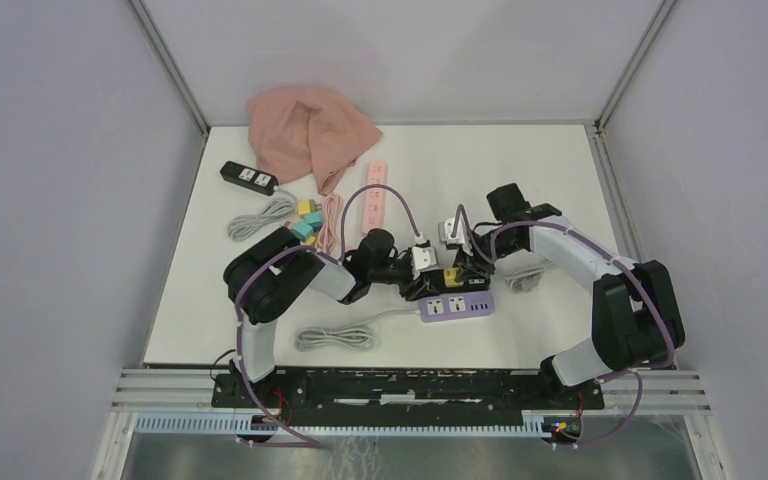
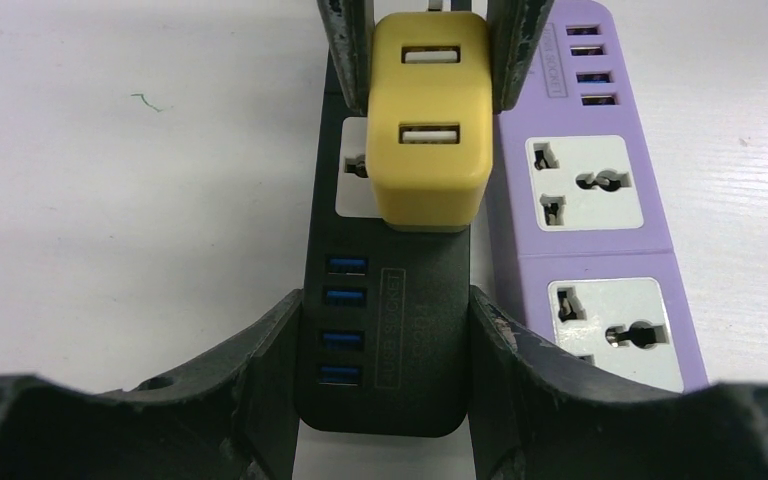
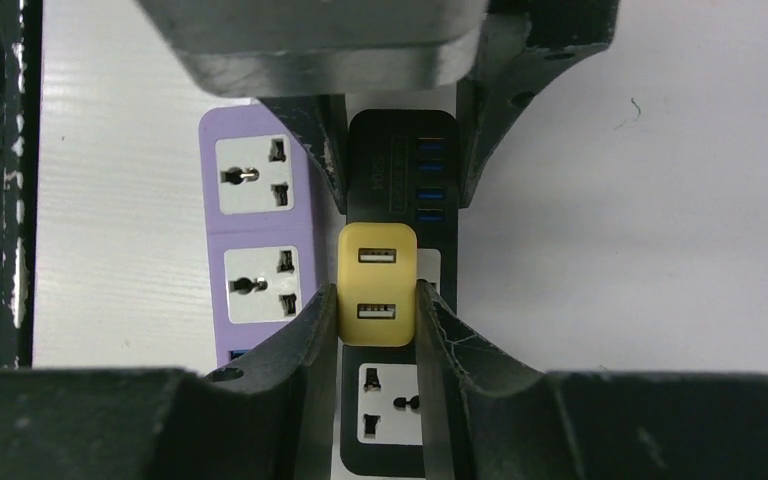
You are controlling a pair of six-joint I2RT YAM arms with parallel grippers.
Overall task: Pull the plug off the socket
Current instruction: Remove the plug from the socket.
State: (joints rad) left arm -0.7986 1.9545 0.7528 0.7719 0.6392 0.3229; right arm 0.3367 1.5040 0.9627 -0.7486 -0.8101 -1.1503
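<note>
The right pincer (image 3: 377, 303) clamps dark, scuffed fingers (image 3: 305, 340) on the flat sides of the yellow plug (image 3: 377, 270), a glossy rounded block with two USB slots, seated on the white socket face (image 2: 352, 195) of the black power strip (image 2: 430, 290). The left pincer (image 2: 385, 330) grips that matte slab's USB end. A smooth purple strip (image 2: 600, 252) lies just beside, on the white surface (image 2: 110, 200).

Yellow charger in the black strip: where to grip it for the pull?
Grip the yellow charger by its two flat sides, from above, as the right gripper does: it stands proud of the black strip, ports facing up. The purple strip lies close alongside, so stay high. The left gripper clamps the black strip's USB end.
</note>
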